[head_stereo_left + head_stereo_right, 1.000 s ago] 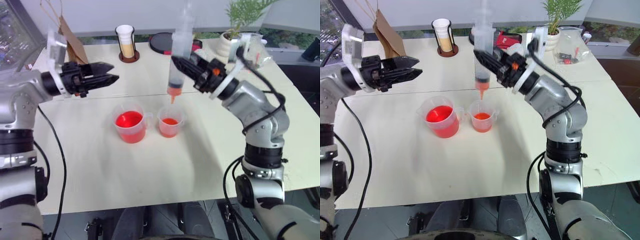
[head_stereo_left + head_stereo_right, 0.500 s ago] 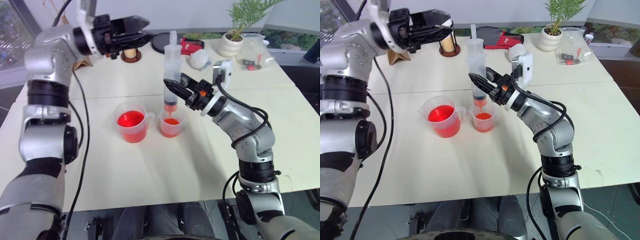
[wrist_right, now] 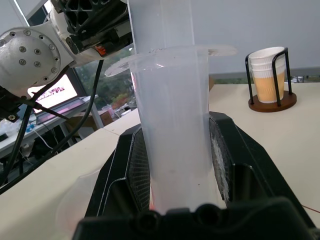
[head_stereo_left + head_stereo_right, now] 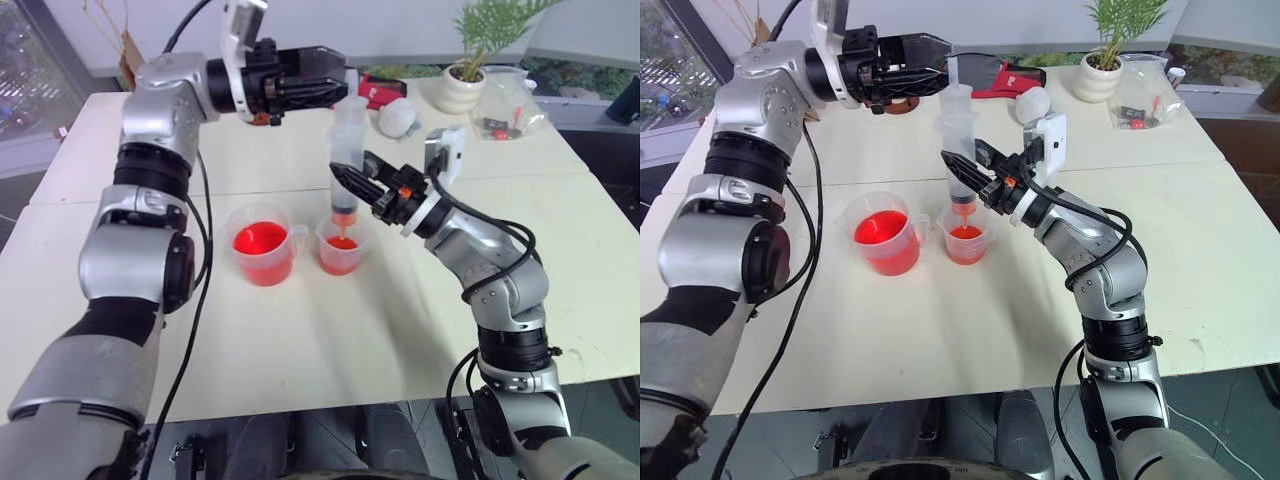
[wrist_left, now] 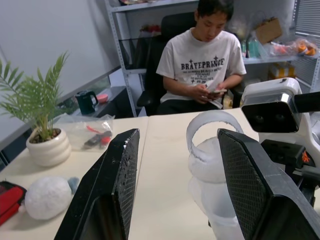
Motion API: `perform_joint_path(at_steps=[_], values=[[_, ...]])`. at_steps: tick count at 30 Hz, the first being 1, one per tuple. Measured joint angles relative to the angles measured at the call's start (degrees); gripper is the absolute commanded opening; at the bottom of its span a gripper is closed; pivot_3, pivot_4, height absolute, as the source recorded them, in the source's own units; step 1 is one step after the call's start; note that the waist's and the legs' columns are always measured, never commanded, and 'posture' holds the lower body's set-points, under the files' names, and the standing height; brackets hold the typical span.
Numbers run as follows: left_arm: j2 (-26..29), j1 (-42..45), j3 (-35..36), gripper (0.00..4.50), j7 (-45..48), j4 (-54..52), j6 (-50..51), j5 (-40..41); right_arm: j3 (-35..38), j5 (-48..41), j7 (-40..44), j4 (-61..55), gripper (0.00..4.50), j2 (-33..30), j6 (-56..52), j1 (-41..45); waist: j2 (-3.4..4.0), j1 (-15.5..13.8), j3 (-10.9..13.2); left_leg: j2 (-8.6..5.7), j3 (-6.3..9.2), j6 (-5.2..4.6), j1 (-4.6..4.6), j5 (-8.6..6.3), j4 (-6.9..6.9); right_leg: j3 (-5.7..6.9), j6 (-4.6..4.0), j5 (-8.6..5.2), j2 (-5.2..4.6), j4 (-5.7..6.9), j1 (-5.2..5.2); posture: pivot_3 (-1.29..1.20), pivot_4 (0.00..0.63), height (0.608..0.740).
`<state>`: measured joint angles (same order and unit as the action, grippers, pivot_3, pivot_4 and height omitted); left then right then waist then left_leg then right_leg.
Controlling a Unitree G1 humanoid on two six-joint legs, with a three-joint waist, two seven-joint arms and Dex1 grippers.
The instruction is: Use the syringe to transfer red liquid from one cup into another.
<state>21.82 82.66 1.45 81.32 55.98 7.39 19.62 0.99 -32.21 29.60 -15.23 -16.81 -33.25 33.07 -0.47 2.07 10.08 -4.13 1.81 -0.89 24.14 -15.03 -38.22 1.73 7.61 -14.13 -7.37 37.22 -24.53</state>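
here, the right gripper (image 4: 352, 180) clamps the barrel of the large clear plastic syringe (image 4: 345, 160), holding it upright with its orange-red tip (image 4: 342, 225) poised just above the smaller clear plastic cup (image 4: 339, 248) on the pale table (image 4: 400, 330). the left gripper (image 4: 335, 88) reaches in level at the top of the syringe, its black fingers apart with the clear plunger head (image 5: 212, 137) standing between them, seemingly not yet pinched.

the step in hand looks to be emptying the syringe into the smaller cup. to do it well, the left fingers should settle squarely on the plunger head and press straight down along the barrel, slowly, while the right gripper keeps the barrel vertical and the tip centred over the cup's mouth; a sideways shove could tilt the tip past the rim and spill.

the smaller cup holds a shallow pool of bright red-orange liquid (image 4: 341, 243), perhaps a third full. just beside it, toward the robot's left, the larger clear measuring cup with a pour lip (image 4: 263, 242) holds more of the same red liquid, near half full. a little red shows low in the syringe barrel by the tip. farther back, a wire stand holds a stack of paper cups (image 3: 267, 70).
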Motion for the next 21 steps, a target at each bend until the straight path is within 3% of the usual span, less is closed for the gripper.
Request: perform_joint_path(at_steps=[3,4,12,21], values=[[-1.3,0.4,0.3,0.26,0.3,1.0,-0.6,-0.2,-0.1,0.0,-0.1,-0.6,1.33,0.0,0.0,-0.1,-0.01,0.0,0.0,0.0,0.0,-0.01,0.01,-0.01,0.0,0.0,0.0,0.0,0.0,0.0,0.0,0.0,0.15,0.737],[-1.6,0.4,0.3,0.09,0.7,1.2,-0.7,-0.2,0.1,0.2,-0.3,-0.6,1.33,0.0,0.0,-0.3,-0.01,-0.1,0.0,-0.01,-0.01,-0.02,0.01,-0.01,0.0,0.0,0.0,0.0,0.0,0.0,0.0,0.0,0.15,0.737],[-2.0,0.4,0.3,0.09,2.5,1.1,-0.1,-0.5,-0.1,0.5,0.2,-0.7,1.33,-0.4,0.5,-0.9,-0.01,0.1,0.0,0.01,0.0,-0.02,0.01,-0.01,0.0,0.0,0.0,0.0,0.01,0.0,0.0,0.0,0.15,0.737],[-2.8,-5.3,-0.1,0.09,1.8,-8.1,1.7,-1.0,-0.4,0.3,0.7,-1.0,1.33,-2.3,-1.3,-0.9,-0.01,0.1,0.0,0.02,0.01,-0.02,0.01,-0.01,-0.01,0.0,0.0,0.0,0.01,0.0,0.0,0.0,0.15,0.737]])
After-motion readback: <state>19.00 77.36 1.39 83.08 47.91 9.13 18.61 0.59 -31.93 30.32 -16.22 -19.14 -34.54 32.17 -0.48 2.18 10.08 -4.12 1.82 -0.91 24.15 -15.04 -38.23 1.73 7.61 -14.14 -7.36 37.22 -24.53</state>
